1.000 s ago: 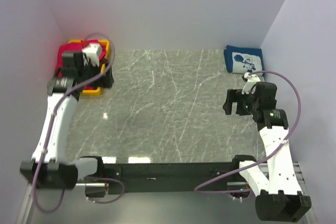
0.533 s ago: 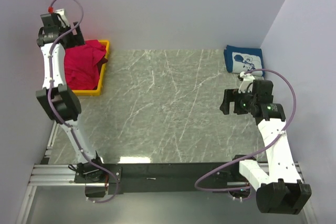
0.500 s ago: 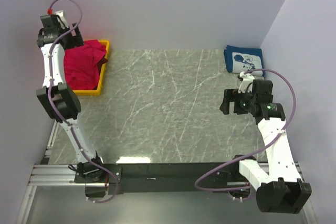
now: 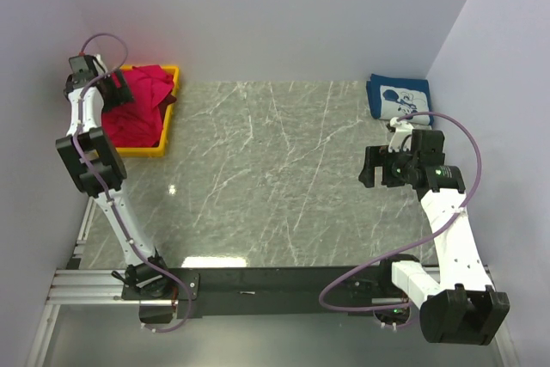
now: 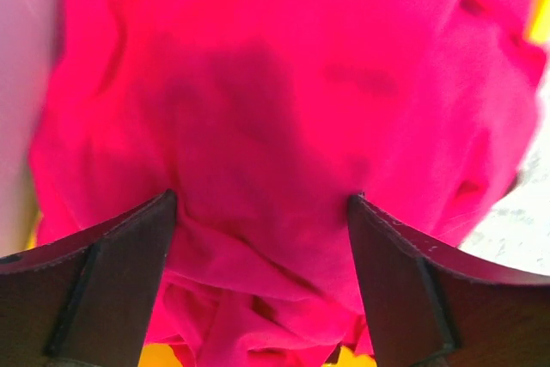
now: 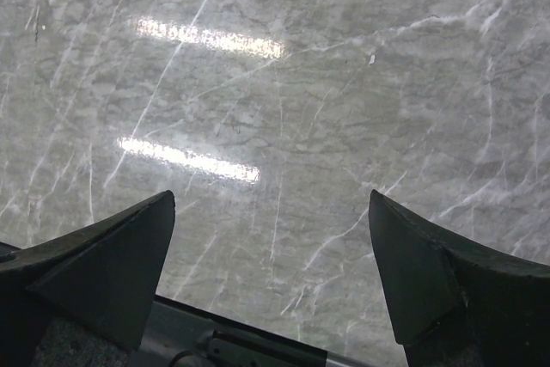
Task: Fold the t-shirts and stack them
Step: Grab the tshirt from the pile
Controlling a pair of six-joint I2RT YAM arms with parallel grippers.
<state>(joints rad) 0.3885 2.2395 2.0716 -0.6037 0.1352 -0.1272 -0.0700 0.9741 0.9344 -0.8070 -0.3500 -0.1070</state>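
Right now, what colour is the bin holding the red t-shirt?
Yellow; the bin shows best in the top external view.

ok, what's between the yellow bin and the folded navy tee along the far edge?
Nothing: just bare marble tabletop between the yellow bin and the navy tee, as the top external view shows.

No text, label, brand or number can be read in any view. A white print is seen on the navy t-shirt (image 4: 400,97), upper right of the top view, but no lettering can be made out in it.
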